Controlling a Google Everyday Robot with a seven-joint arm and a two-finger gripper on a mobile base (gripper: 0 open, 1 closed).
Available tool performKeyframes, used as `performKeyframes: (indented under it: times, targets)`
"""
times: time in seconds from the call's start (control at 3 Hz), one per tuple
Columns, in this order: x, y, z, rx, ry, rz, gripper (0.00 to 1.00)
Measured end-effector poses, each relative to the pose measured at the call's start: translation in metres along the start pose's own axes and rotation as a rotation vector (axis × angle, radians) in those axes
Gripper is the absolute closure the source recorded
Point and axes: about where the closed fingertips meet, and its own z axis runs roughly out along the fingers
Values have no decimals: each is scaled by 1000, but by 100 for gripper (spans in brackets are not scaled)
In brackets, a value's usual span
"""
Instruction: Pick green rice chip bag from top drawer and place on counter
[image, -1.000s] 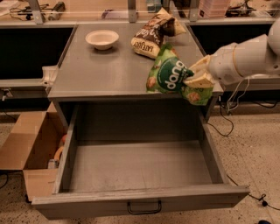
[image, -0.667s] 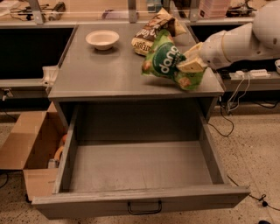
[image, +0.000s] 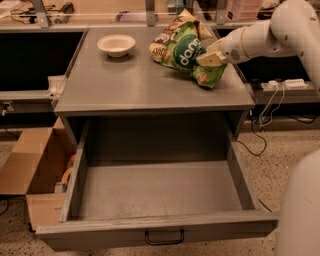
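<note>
The green rice chip bag (image: 189, 54) is light green with a dark green round logo. It hangs over the right rear part of the grey counter (image: 125, 80), its lower corner at or just above the surface. My gripper (image: 210, 58) is opening at the bag's right side; the white arm comes in from the upper right. The top drawer (image: 155, 192) is pulled fully open below the counter and is empty, with a small dark handle (image: 164, 237) on its front panel.
A brown-and-cream chip bag (image: 162, 40) lies on the counter just behind the green bag. A white bowl (image: 116, 45) stands at the counter's back left. An open cardboard box (image: 32, 170) sits on the floor to the left. Cables (image: 265, 115) hang at the right.
My gripper has carried the green bag from the counter's right front edge back and to the left, over the counter near the brown bag.
</note>
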Motion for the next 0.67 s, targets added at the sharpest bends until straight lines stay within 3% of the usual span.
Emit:
performKeyframes:
  times: [0.33,0.67]
  targets:
    - [3,-18,9,4,-37,43,63]
    - [1,-22,10,10,-47,44,38]
